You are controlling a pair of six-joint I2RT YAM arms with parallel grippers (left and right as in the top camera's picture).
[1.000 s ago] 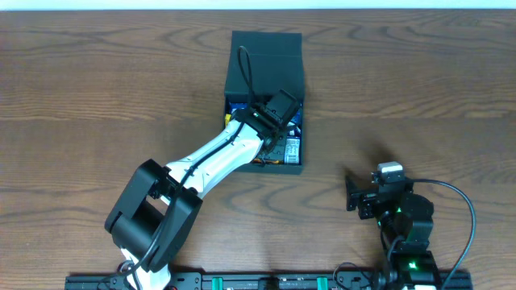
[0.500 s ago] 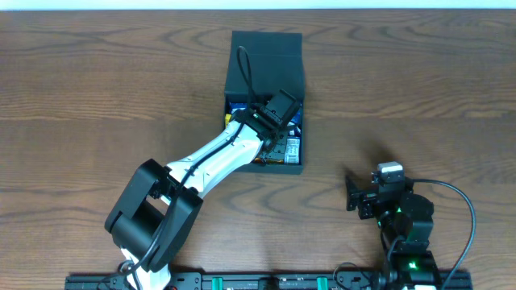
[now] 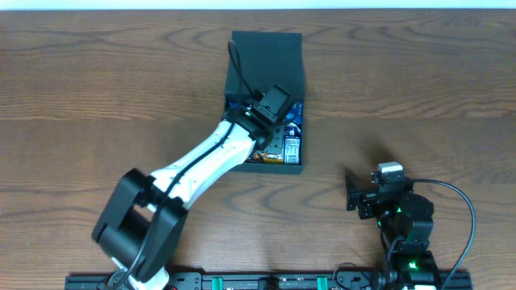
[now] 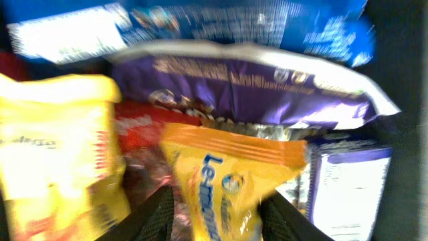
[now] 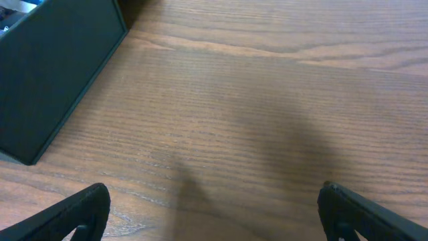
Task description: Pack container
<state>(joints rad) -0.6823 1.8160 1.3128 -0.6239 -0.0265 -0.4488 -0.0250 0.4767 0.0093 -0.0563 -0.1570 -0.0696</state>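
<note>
Overhead, the container (image 3: 266, 55) sits at upper centre of the table (image 3: 419, 80), its flap lid thrown back toward the top of the frame and its open well facing the camera. The left gripper (image 3: 272, 106) is down inside that well. In the left wrist view the box is crowded: a blue packet (image 4: 221, 20) along the top, a purple packet (image 4: 254, 87) under it, a yellow packet (image 4: 53, 134) at left, a red packet (image 4: 137, 127) at centre left, a white-labelled packet (image 4: 348, 187) at right. A lemon packet (image 4: 227, 174) lies at lower centre, between the two dark fingers (image 4: 157, 214). The jaws stand apart on either side of it, but the blur hides whether they press it or have let go, so I cannot tell. The right gripper (image 3: 355, 193) is parked at lower right, well apart from the box; its wrist view shows the jaws spread wide over bare wood with nothing between them, and the box wall at upper left. No packet lies loose on the table, so the filling looks nearly or wholly done. What seems left is freeing the lemon packet if it is held, lifting the left arm clear, and folding the lid down.
</note>
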